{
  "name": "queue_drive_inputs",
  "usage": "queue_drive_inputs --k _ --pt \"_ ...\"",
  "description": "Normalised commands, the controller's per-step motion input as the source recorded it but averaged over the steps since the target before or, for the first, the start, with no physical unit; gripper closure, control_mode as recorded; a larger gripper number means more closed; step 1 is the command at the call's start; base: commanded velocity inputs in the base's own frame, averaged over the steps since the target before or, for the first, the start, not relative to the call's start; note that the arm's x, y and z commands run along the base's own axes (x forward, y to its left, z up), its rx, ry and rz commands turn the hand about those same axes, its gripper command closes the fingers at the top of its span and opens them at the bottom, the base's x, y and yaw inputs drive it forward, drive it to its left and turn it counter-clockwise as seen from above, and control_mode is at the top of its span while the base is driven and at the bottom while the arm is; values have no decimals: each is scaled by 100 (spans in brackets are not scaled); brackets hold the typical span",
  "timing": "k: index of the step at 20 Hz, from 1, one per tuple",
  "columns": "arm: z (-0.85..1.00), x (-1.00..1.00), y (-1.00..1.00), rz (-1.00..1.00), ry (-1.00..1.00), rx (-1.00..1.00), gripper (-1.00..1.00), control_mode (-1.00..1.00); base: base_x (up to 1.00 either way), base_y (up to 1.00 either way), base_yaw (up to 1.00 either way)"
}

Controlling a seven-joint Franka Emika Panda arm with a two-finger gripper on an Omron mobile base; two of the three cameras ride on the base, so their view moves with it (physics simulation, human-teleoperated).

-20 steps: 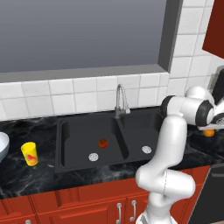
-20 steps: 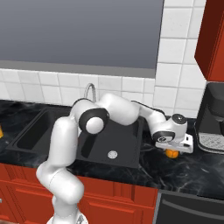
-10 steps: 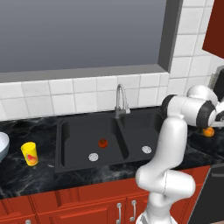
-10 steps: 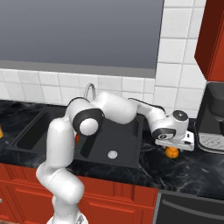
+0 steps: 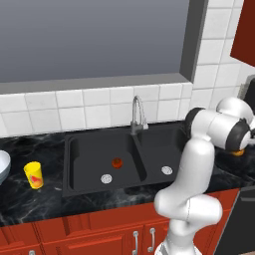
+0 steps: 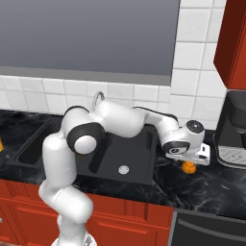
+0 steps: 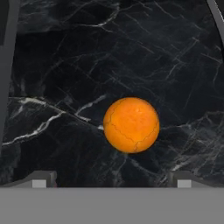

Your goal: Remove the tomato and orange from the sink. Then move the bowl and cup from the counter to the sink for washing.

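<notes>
The orange (image 7: 131, 124) lies by itself on the black marble counter (image 6: 211, 185), right of the sink (image 5: 69, 149). My gripper (image 6: 188, 159) hangs just above the orange (image 6: 189, 166), open, and its fingertips (image 7: 43, 177) stand wide to either side without touching it. A dark red tomato (image 5: 117, 162) rests on the floor of the sink's left basin near the drain. On the counter left of the sink stands the yellow cup (image 5: 34, 175). Beyond it, the pale bowl (image 5: 2, 167) is cut off by the picture's edge.
A curved steel faucet (image 5: 137, 112) rises behind the sink's divider. A dark coffee machine (image 6: 233, 129) stands on the counter just right of the gripper. Red cabinet fronts run below the counter, and a tiled wall with a window closes the back.
The orange has stayed where it lies. The arm's elbow has swung a little to the left while the hand has barely shifted above the fruit.
</notes>
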Motion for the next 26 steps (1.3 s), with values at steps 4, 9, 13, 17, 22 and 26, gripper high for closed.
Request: queue_drive_inputs --k 4,9,13,17,22,26 --pt "13 -20 32 0 -2 0 -100 -100 0 0 0" --pt "22 -16 28 0 0 0 -100 -100 0 0 0" --pt "26 -15 25 0 0 0 -100 -100 0 0 0" --pt "29 -15 24 0 0 0 -100 -100 0 0 0" --pt "19 -20 28 0 0 0 -100 -100 0 0 0" --pt "10 -12 36 0 1 0 -100 -100 0 0 0"
